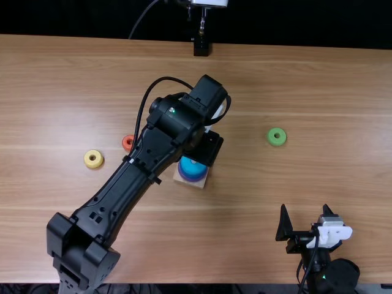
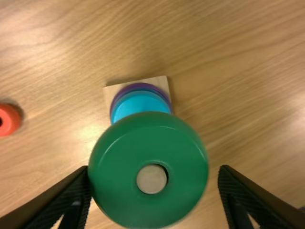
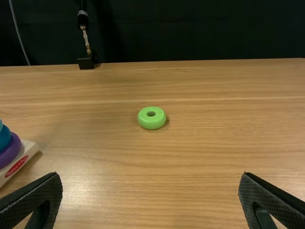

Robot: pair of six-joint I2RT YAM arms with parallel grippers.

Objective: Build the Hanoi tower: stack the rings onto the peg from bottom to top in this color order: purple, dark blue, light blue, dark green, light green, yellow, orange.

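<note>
My left gripper (image 1: 204, 149) hangs over the stack; in the left wrist view the gripper (image 2: 153, 174) stands open around the dark green ring (image 2: 119, 191), with a gap on one side. The tip of the peg (image 2: 151, 179) shows inside this ring's hole. Below are the light blue ring (image 2: 141, 104) and purple ring (image 2: 114, 101) on the wooden base (image 1: 203, 184). A dark blue ring (image 3: 5, 137) lies between them in the right wrist view. My right gripper (image 1: 304, 211), at front right, is open and holds nothing; its wrist view shows the gripper (image 3: 150, 177) spread wide.
A light green ring (image 1: 277, 136) lies flat right of the stack. To its left lie an orange ring (image 1: 128, 143), partly behind the left arm, and a yellow ring (image 1: 94, 159). A black stand (image 1: 201, 46) is at the far edge.
</note>
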